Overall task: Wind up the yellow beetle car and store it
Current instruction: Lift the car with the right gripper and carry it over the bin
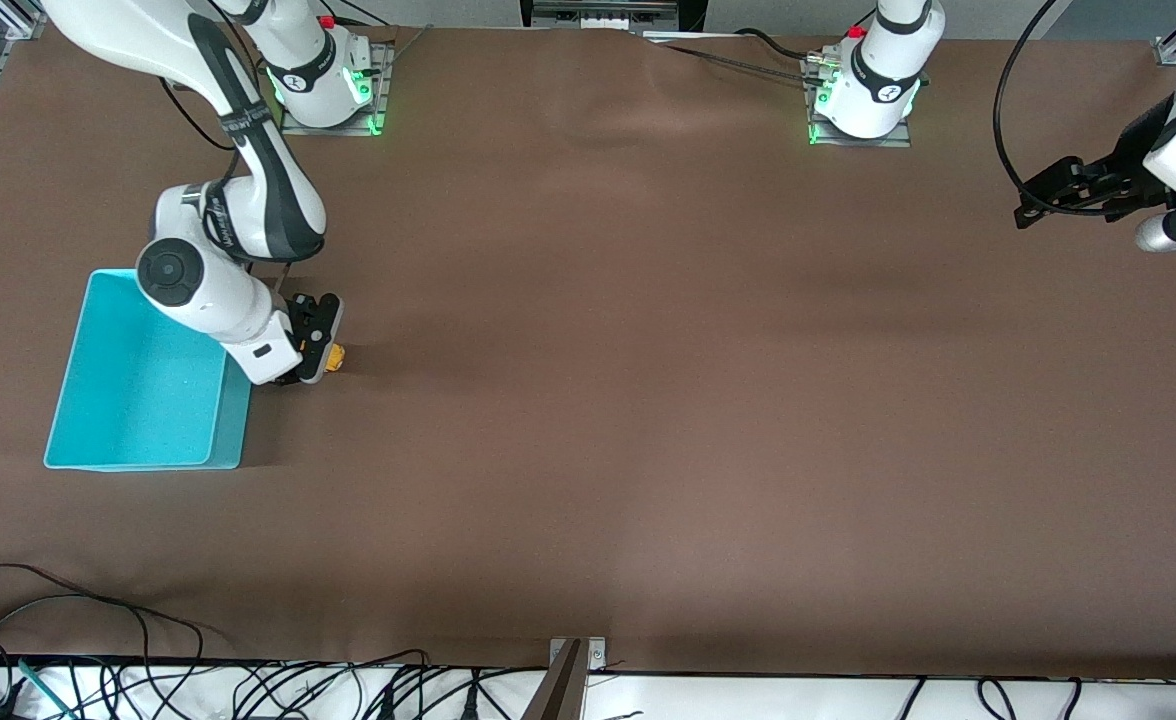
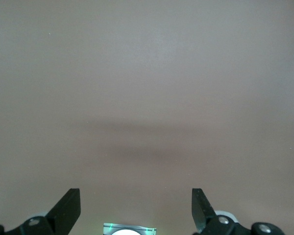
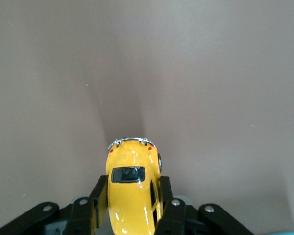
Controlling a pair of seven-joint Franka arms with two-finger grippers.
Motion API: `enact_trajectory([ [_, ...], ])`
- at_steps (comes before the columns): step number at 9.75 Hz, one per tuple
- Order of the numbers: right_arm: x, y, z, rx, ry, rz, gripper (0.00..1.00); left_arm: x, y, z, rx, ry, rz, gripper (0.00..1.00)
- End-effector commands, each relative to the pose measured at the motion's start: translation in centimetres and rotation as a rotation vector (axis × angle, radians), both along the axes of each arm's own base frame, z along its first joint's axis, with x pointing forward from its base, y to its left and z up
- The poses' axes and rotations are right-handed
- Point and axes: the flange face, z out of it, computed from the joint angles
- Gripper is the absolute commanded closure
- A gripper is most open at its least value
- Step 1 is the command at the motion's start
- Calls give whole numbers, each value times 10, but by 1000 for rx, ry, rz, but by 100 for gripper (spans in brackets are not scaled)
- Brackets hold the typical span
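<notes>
The yellow beetle car (image 3: 133,188) sits between the fingers of my right gripper (image 3: 132,198), which is shut on its sides. In the front view only a bit of the car (image 1: 334,356) shows past the right gripper (image 1: 316,350), low at the brown table beside the turquoise bin (image 1: 145,375), on the bin's side toward the left arm's end. My left gripper (image 1: 1033,205) is open and empty, up over the table's left-arm end; its dark fingers (image 2: 68,210) stand wide apart over bare brown table.
The turquoise bin's wall (image 1: 231,425) lies close beside the right gripper. Cables (image 1: 98,640) run along the table edge nearest the front camera. The two arm bases (image 1: 863,95) stand along the table's edge farthest from the front camera.
</notes>
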Motion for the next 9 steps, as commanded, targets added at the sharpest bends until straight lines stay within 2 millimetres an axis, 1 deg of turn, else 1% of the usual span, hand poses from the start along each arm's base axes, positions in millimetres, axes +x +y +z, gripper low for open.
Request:
enact_trajectory([
  [1,26,1,60,-10,26,-36,100,-5,0,1,-12,-1,15,0],
  [2,36,-14,81,-17,26,-63,100,-5,0,2,-12,-3,15,0],
  [3,41,-26,97,-23,25,-82,100,-5,0,1,-12,-1,17,0],
  [4,44,-42,112,-29,11,-106,100,-5,0,2,-12,-3,17,0],
  [5,45,-59,119,-35,1,-136,100,-5,0,1,-12,-1,17,0],
  [6,45,-84,120,-47,7,-176,100,-5,0,1,-12,-1,17,0],
  [8,42,-127,108,-72,36,-228,100,-5,0,2,-12,-3,17,0],
  [9,39,-144,100,-86,54,-247,100,-5,0,1,-12,-1,17,0],
])
